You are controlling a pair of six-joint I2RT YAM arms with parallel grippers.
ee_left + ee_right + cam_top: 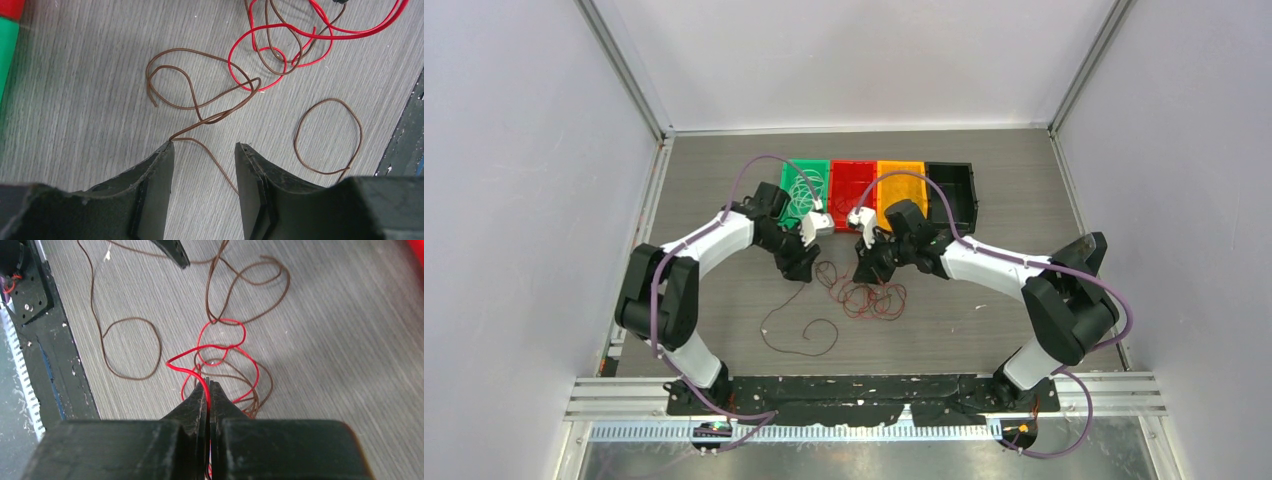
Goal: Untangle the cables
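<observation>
Two arms reach in from the near edge of the desk point(994, 320), and closest to their bases a brown cable point(802, 350) lies alone in an open curl that ends in a round loop. Just beyond it sits the main knot of cables point(871, 299), red and brown strands looped through one another on the grey wood-grain surface. The right tool point(209, 385) is pinched shut on a red cable point(181, 367), which leaves the fingertips, arcs to the left in the wrist view and curls back into the red and brown loops just ahead of the tips. The left tool point(204, 147) stands with its jaws apart and nothing clamped; a brown strand meets the tip of one finger point(161, 165) and a second runs across the gap on the desk, while the wider brown loops spread ahead of the tips and join the red strands farther off. In the overhead view both tools hang low over the desk by the knot, the left one at its left edge. Farthest off, a row of four bins stands side by side: green bin point(788, 177), red bin point(852, 172), orange bin point(901, 170) and black bin point(951, 172). Pale whitish cables point(801, 200) coil inside the green one.
</observation>
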